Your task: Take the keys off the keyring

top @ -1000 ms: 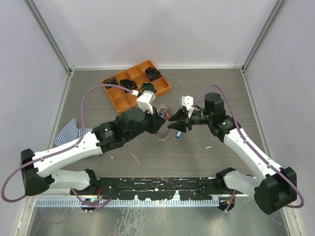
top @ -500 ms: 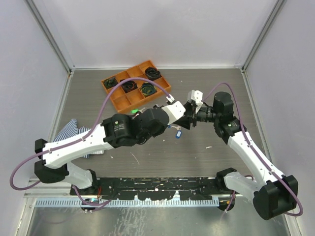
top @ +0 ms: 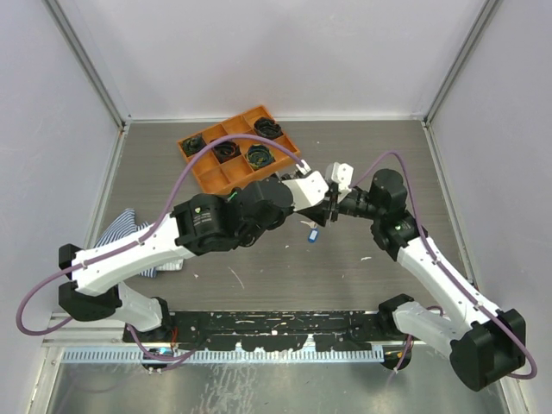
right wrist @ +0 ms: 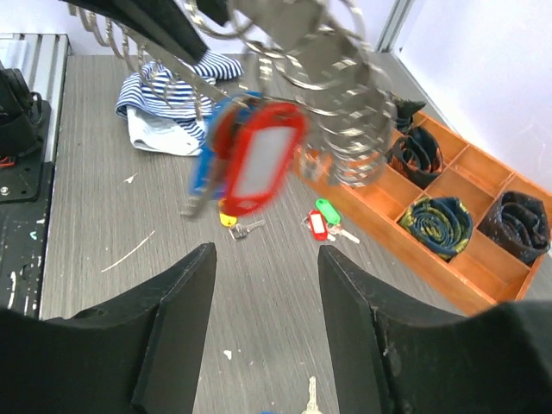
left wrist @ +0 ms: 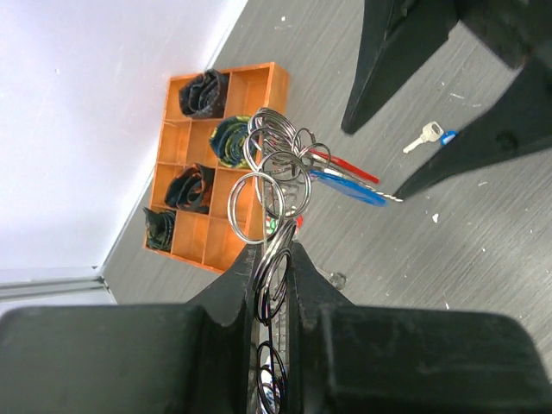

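L fingers: nearly closed, clamped on keyring, held above worktop | keys w/ red + blue tags hang from ring | R fingers: spread apart, gripping nothing, just beside keys | loose blue-tag key on worktop beneath

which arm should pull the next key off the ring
Right, probably. The left claw is shut on the keyring, holding it up; the right claw is open, facing the red-tagged key.
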Available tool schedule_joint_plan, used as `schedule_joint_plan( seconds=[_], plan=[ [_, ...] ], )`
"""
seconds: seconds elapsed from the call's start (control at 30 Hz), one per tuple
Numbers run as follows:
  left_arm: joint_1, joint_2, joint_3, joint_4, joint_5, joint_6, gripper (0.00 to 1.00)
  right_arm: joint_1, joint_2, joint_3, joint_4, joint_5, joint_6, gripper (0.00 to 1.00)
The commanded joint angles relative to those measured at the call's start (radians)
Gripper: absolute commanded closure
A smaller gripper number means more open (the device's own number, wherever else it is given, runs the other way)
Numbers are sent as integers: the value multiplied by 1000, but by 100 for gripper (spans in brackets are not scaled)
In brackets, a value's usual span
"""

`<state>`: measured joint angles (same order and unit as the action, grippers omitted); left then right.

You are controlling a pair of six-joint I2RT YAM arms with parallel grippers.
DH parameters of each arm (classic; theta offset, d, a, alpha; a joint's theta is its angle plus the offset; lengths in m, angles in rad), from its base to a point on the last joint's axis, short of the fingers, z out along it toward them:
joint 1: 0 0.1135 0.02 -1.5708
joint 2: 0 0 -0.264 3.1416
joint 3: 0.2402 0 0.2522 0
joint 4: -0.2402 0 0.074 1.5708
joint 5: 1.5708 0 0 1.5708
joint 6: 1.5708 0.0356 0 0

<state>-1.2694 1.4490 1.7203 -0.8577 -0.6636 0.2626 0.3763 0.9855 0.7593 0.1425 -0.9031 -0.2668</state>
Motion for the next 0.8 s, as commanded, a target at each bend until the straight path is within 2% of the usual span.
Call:
schedule_joint_plan(
  seconds=[0.0,0.37,0.77],
  plan=[
    [1,-9,56,145,-19,80,100,69,-38,-11,115,108,-47,43],
    [1,-69,28,171,71,3,100,110,-80,-28,149,260,-67,48],
    [1,-97,47,131,100,-38,100,117,-106,-28,141,245,-63,57]
  ],
)
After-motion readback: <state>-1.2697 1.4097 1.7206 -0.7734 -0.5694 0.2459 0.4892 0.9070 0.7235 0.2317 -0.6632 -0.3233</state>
